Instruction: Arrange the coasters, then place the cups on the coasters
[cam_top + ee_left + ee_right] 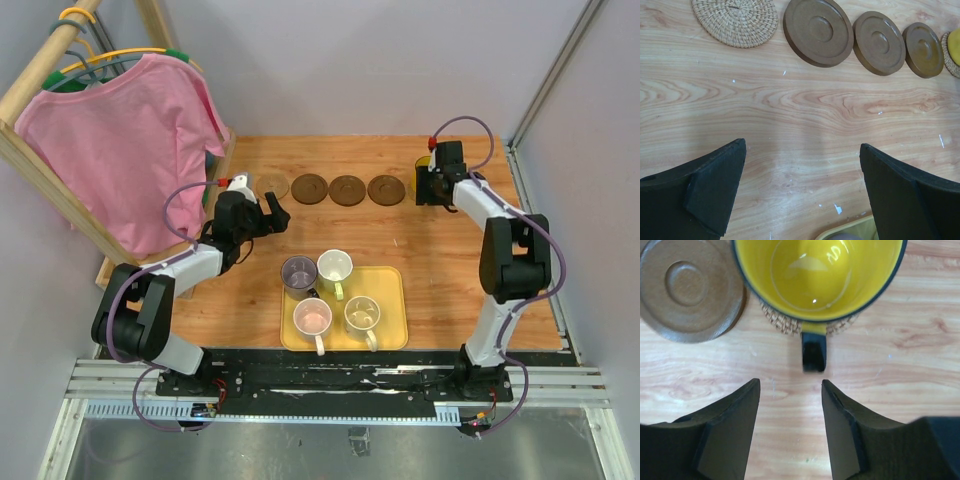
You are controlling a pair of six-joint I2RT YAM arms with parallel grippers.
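Top external view: a light wooden table (450,260) carries everything, with a pink shirt (120,150) draped on a wooden rack (45,62) at its far left corner. A yellow rectangular tray (392,288) lies at the near middle and holds four small handled mugs: the grey-purple cup (298,272), white-greenish cup (334,267), pale pink cup (312,318) and cream cup (362,313). Along the far side runs a row of coasters: a round woven rattan coaster (735,20) at the left, three brown wooden disc coasters (879,42), then a second woven coaster (780,322) under the yellow, dark-rimmed cup (815,275), which stands upright on it. The right gripper (790,385) hangs just short of that cup's handle, fingers parted, gripping nothing. The left gripper (802,150) hovers over bare wood between row and tray, fingers spread wide, empty
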